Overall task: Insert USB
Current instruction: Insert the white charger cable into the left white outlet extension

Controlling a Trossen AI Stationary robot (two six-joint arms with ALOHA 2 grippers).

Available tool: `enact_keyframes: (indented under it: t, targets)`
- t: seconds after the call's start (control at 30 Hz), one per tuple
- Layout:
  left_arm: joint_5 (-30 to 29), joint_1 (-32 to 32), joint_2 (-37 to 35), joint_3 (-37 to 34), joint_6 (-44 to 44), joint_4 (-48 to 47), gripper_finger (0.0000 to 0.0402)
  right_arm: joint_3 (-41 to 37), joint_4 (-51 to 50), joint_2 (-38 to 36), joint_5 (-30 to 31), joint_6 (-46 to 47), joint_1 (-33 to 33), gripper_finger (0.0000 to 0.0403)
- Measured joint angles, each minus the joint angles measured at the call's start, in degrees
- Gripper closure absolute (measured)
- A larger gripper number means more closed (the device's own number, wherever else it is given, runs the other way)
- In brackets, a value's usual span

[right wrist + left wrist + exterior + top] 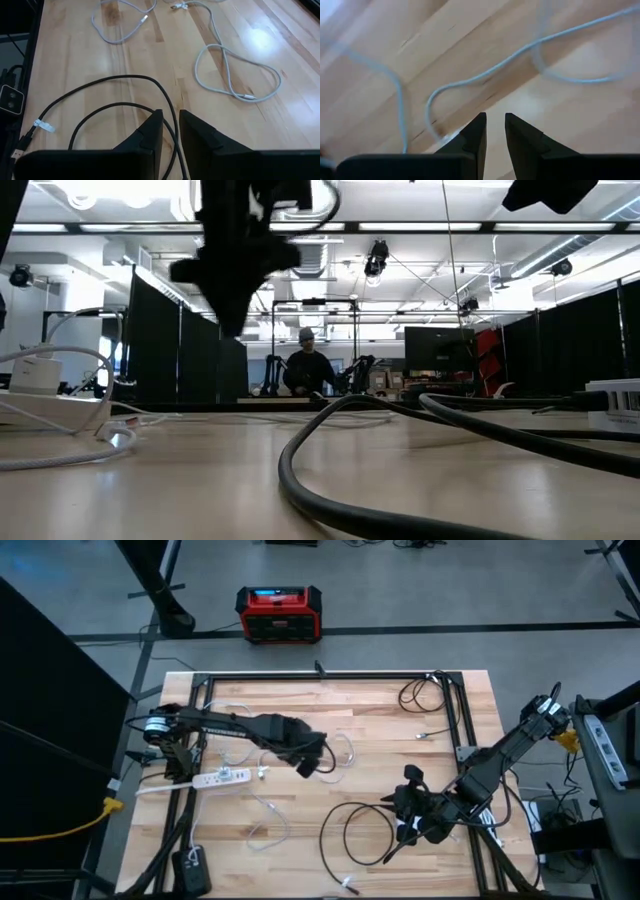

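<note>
A white power strip [215,778] lies flat near the table's left edge and also shows in the low view [35,375]. A thin white USB cable [340,752] lies in loose loops on the wood at mid-table [485,75]. My left gripper [305,765] hovers above that cable, raised off the table [235,290], with its fingers slightly open and nothing between them. My right gripper [400,815] is raised at the near right, slightly open, over a black cable loop [125,80].
The big black cable loop [365,830] covers the near middle of the table [400,430]. More white cable [270,815] lies near the strip, and a black coil [420,692] sits at the far right corner. A black adapter [190,865] lies near left. A person [305,365] stands beyond the table.
</note>
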Motion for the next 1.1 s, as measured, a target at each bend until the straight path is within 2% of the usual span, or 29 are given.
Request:
enact_keyframes:
  t: [0.3,0.7,0.87,1.1]
  targets:
    - [12.54,-0.05,0.00,-12.06,-7.42,1.34,0.0297,-0.19,-0.04,0.00,0.00,-0.60,0.11,0.0358]
    - [12.86,0.11,0.00,-18.81,-11.88,7.31,0.0213,-0.86,-0.05,0.00,0.00,-0.51,0.66,0.0338]
    - [12.89,0.80,0.02,-20.91,-13.00,7.46,0.0210,-1.01,0.10,0.00,0.01,-0.44,0.66,0.0338]
    - [12.60,2.01,0.07,-22.76,-12.76,11.97,0.0239,-1.01,0.15,0.00,0.02,-0.43,0.66,0.0353]
